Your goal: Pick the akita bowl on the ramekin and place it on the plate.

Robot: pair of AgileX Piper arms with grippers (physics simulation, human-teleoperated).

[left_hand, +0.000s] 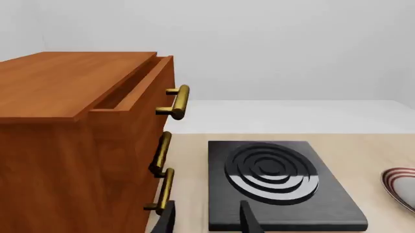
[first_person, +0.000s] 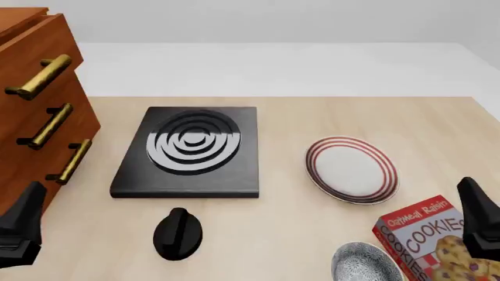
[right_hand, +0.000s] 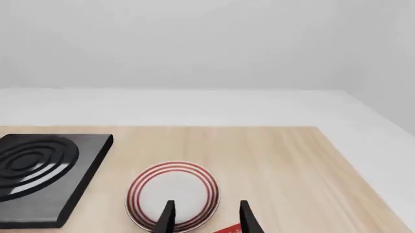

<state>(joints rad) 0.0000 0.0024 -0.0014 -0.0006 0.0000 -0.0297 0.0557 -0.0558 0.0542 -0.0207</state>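
Bowl first: the small round black-and-white speckled akita bowl [first_person: 365, 262] sits at the near edge of the front view, partly cut off, just beside the red cardboard cookies box [first_person: 432, 241] and on the near side of the round white plate with red rings [first_person: 350, 170]. No ramekin shows in any view, so I can't tell if it's hiding under the bowl.

Right gripper [right_hand: 204, 216] hangs near the cookies box, to the right of the plate and nearer the camera, jaws moderately apart with nothing between them. Left gripper [left_hand: 207, 218] is well away from the plate, by the brown wooden drawer cabinet [left_hand: 77, 136] and the black stove slab with ringed burner [first_person: 189, 149], jaws also apart and empty.

My guess at risks:
1. The box crowds the bowl, so a finger coming down could clip it and shove both.
2. The rim grip could slip.
3. A hidden ramekin could get dragged along.
4. Releasing the bowl off-centre could leave it tipping on the plate rim.
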